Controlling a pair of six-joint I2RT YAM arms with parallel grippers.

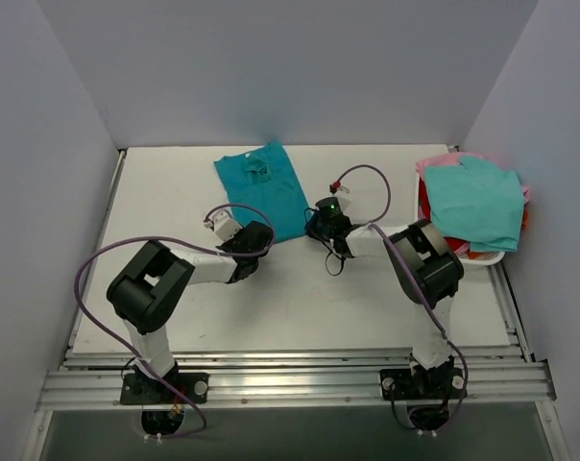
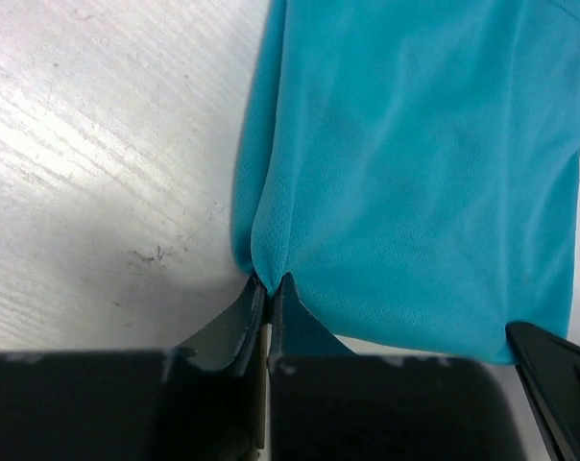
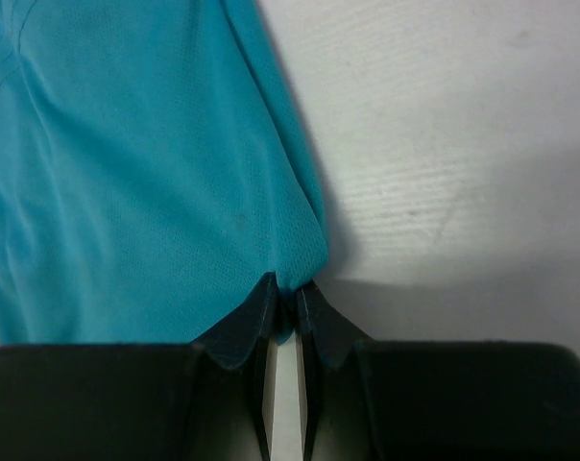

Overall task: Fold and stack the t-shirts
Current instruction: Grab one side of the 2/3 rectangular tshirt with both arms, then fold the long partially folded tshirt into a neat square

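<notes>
TOP EXTERNAL: high, behind the arm bases, facing down and forward; far; whole white matte tabletop (image 1: 165, 192) in frame | LEFT WRIST: very near, low, facing along left gripper (image 2: 269, 288) at frame bottom | RIGHT WRIST: likewise, along right gripper (image 3: 288, 293) | SHARED: near hem of deep teal-blue cloth t-shirt (image 1: 266, 192), all three views

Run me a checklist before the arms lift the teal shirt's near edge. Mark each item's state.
1. Left pincer shut on the teal shirt at a near hem corner: ok.
2. Right pincer shut on the other near corner: ok.
3. Both cloth layers caught in each grip: cannot tell.
4. Teal shirt lying spread on the table: ok.
5. Basket apart from the teal shirt: ok.
</notes>
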